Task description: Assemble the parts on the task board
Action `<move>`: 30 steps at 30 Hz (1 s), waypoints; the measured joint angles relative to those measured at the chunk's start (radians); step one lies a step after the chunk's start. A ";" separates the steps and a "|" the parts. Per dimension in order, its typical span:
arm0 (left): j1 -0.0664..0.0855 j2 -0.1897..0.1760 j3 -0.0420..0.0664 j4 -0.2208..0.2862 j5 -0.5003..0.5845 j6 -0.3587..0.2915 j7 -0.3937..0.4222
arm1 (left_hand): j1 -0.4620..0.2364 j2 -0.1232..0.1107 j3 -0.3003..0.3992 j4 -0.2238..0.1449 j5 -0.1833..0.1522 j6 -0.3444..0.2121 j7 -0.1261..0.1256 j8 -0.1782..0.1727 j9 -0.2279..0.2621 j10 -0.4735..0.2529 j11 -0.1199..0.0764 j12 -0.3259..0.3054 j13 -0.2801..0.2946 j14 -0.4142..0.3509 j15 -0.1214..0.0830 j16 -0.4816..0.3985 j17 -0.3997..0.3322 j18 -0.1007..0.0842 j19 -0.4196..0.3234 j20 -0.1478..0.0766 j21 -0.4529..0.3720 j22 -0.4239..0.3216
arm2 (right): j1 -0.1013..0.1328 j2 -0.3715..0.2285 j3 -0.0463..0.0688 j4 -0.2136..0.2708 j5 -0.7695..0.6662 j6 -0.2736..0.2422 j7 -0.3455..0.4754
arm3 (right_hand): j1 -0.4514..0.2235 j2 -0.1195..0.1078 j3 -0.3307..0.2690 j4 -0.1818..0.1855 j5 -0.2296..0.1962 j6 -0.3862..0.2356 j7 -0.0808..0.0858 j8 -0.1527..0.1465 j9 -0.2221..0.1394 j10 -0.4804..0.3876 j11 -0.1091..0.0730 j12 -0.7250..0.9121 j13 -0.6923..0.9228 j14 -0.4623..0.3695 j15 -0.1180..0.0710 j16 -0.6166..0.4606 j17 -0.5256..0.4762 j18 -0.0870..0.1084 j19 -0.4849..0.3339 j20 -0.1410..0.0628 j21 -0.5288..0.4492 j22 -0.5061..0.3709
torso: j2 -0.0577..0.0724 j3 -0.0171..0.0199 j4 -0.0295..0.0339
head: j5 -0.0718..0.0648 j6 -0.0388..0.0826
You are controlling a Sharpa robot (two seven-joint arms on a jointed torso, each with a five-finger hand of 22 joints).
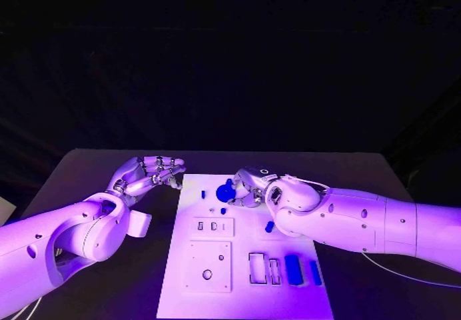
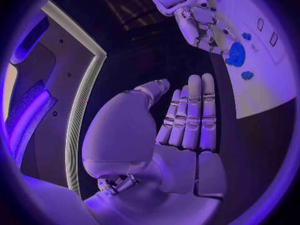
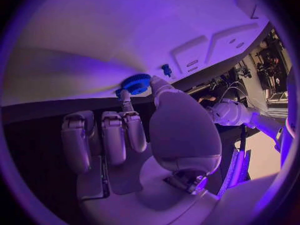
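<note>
Fingers [image 3: 127, 106] on blue gear [image 3: 135, 83]

The white task board [image 1: 206, 267] is lying flat in the middle of the black table. A round blue toothed part [image 1: 226, 193] is sitting near its far end, pinched by the right hand [image 1: 252, 187]. Two long blue parts [image 1: 293, 269] are lying side by side near its right edge, beside rectangular slots.
</note>
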 measured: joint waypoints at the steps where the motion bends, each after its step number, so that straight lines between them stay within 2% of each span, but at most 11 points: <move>1: 0.000 0.000 0.000 0.000 0.000 0.000 0.000 | 0.000 0.000 0.000 0.000 0.000 0.000 0.000 0.000 0.000 0.000 0.000 0.000 0.000 0.000 0.000 0.000 0.000 0.000 0.000 0.000 0.000 0.000 | -0.001 -0.007 0.000 0.006 0.001 -0.001 0.000 | 0.000 0.000 0.000 0.000 0.002 0.000 0.000 0.000 0.000 0.000 0.000 0.000 0.000 0.000 0.000 0.000 0.000 0.000 0.000 0.000 0.000 0.000 | 0.000 0.0000 0.0000 | 0.000 0.000; 5: 0.000 -0.002 0.000 -0.001 0.000 0.000 0.000 | 0.000 0.000 0.000 0.000 0.000 0.000 0.000 0.000 0.000 0.000 0.000 0.000 0.000 0.000 0.000 0.000 0.000 0.000 0.000 0.000 0.000 0.000 | -0.003 -0.060 -0.001 0.044 0.005 -0.010 0.000 | 0.000 0.000 0.003 -0.003 0.002 0.004 -0.003 0.000 0.001 0.000 0.000 0.000 0.000 0.000 0.000 0.000 0.000 0.000 0.000 0.000 0.000 0.000 | 0.000 0.0004 -0.0012 | 0.000 0.000; 9: 0.000 -0.003 0.000 -0.003 0.000 0.000 0.000 | 0.000 0.000 0.000 0.000 0.000 0.000 0.000 0.000 0.000 0.000 0.000 0.000 0.000 0.000 0.000 0.000 0.000 0.000 0.000 0.000 0.000 0.000 | 0.002 -0.123 0.004 0.091 0.017 -0.038 0.003 | 0.000 0.000 0.005 0.000 0.002 0.004 -0.003 0.000 0.001 0.000 0.000 0.000 0.000 0.000 0.000 0.000 0.000 0.000 0.000 0.000 0.000 0.000 | -0.001 0.0010 -0.0033 | -0.001 0.001; 15: 0.000 -0.003 0.000 -0.006 0.000 0.000 0.000 | 0.000 0.000 0.000 0.000 0.000 0.000 0.000 0.000 0.000 0.000 0.000 0.000 0.000 0.000 0.000 0.000 0.000 0.000 0.000 0.000 0.000 0.000 | 0.034 -0.234 0.011 0.174 0.091 -0.100 0.047 | 0.020 0.015 0.022 -0.004 0.001 0.004 -0.003 0.000 -0.002 0.000 0.000 0.000 0.000 0.000 0.000 0.000 0.001 0.000 0.000 0.000 0.000 0.000 | -0.003 0.0034 -0.0097 | -0.002 0.005; 19: 0.000 -0.001 0.000 -0.007 0.001 0.000 0.000 | 0.000 0.000 0.000 0.000 0.000 0.000 0.000 0.000 0.000 0.000 0.000 0.000 0.000 0.000 0.000 0.000 0.000 0.000 0.000 0.000 0.000 0.000 | 0.059 -0.311 0.013 0.210 0.175 -0.121 0.095 | 0.069 0.001 0.036 -0.008 0.001 0.004 -0.003 0.000 -0.007 0.000 0.000 -0.007 0.000 0.000 0.000 0.000 0.001 0.000 0.000 0.000 0.000 0.000 | -0.005 0.0058 -0.0146 | -0.001 0.006; 24: 0.000 0.000 0.000 -0.009 0.001 0.000 0.000 | 0.000 0.000 0.000 0.000 0.000 0.000 0.000 0.000 0.000 0.000 0.000 0.000 0.000 0.000 0.000 0.000 0.000 0.000 0.000 0.000 0.000 0.000 | 0.081 -0.392 0.014 0.215 0.272 -0.119 0.155 | 0.152 -0.021 0.053 -0.019 -0.030 0.004 -0.003 0.000 -0.011 0.000 0.000 -0.022 0.000 0.000 0.000 0.000 0.001 0.000 0.000 0.000 0.000 0.000 | -0.007 0.0081 -0.0219 | -0.006 0.007; 27: 0.000 0.002 0.000 -0.008 0.002 0.000 0.000 | 0.000 0.000 0.000 0.000 0.000 0.000 0.000 0.000 0.000 0.000 0.000 0.000 0.000 0.000 0.000 0.000 0.000 0.000 0.000 0.000 0.000 0.000 | 0.083 -0.429 0.014 0.208 0.313 -0.107 0.191 | 0.203 -0.033 0.061 -0.028 -0.046 0.004 -0.003 0.000 -0.015 -0.021 -0.001 -0.079 0.000 0.000 0.000 0.000 0.001 0.000 0.000 0.000 0.000 0.000 | -0.008 0.0092 -0.0250 | -0.012 0.006; 30: 0.000 0.003 0.000 -0.008 0.002 0.000 0.000 | 0.000 0.000 0.000 0.000 0.000 0.000 0.000 0.000 0.000 0.000 0.000 0.000 0.000 0.000 0.000 0.000 0.000 0.000 0.000 0.000 0.000 0.000 | 0.076 -0.460 0.012 0.199 0.338 -0.092 0.226 | 0.240 -0.044 0.069 -0.031 -0.046 0.002 -0.005 0.000 -0.017 -0.030 -0.002 -0.099 0.000 0.000 0.000 0.000 0.001 0.000 0.000 0.000 -0.006 0.000 | -0.008 0.0107 -0.0254 | -0.021 0.004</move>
